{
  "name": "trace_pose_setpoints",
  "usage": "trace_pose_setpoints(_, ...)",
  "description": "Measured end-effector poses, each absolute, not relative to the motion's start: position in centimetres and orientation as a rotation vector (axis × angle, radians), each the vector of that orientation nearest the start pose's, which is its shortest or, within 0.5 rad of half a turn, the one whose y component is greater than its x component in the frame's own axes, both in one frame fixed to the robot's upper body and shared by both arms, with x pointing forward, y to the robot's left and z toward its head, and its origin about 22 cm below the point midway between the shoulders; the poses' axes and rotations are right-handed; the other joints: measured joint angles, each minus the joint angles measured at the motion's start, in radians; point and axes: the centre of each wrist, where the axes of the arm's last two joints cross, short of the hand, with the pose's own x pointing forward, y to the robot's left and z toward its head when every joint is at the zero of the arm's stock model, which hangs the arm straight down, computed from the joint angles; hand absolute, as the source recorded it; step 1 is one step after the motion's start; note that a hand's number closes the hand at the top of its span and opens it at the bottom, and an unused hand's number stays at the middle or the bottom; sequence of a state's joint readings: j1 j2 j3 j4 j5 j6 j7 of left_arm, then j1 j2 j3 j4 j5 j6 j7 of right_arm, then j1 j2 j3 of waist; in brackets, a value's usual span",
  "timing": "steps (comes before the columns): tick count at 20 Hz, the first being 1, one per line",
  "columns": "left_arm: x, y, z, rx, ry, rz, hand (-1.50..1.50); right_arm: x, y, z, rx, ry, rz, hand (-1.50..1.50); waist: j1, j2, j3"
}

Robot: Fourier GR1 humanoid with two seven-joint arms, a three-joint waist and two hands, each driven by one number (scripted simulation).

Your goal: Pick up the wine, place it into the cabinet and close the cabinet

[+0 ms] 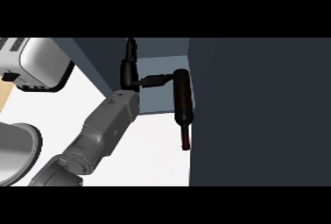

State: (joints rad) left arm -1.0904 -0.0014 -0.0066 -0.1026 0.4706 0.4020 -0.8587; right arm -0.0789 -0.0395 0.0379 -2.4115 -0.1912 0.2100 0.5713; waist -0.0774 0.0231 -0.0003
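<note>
Here, looking steeply down, a dark wine bottle (183, 98) shows long and narrow, its broad body toward the top of the view and its slim neck with a reddish cap pointing down toward the lower edge. It sits at the open mouth of a cabinet (152, 65), whose grey-blue inside shows as a lit recess, and right against the edge of a large dark panel (258, 113), probably the cabinet's open door, which fills the right side.

One grey forearm rises from the lower left, and its black hand (139, 81) reaches into the recess. Which of the robot's arms this is cannot be settled from the view; it is taken here as the left hand. Its thumb stretches sideways and meets the upper body of the bottle; the other fingers point up, away from it. No other hand shows.

A wine bottle is likely heavy for its width, rigid, smooth and slippery, and it would break if it tipped off the shelf. The wide body is the safer place to hold; the neck would let it swing.

The counter (155, 148) is white and bare beneath the arm. A white toaster (35, 63) with a dark base sits at upper left, and the rim of a grey bowl (16, 153) shows at the left edge.
</note>
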Motion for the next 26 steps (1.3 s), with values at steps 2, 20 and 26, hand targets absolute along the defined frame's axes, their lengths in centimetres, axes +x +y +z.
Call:
trace_pose_setpoints(2,41.7,11.3,0.1,0.145,-1.885,0.115,-1.5,16.7,-21.7,19.4,0.279,-1.901,0.324,-1.5,0.001,-0.001,-0.001)
trace_pose_setpoints(20,41.0,11.3,-0.5,-0.011,-1.894,0.194,-1.5,16.8,-20.8,19.6,0.32,-1.898,0.326,-1.5,0.001,-0.015,0.0)
trace_pose_setpoints(26,39.0,10.7,-2.0,-0.033,-1.862,0.218,-1.5,16.7,-21.0,19.7,0.304,-1.892,0.296,-1.5,0.023,-0.022,0.0)
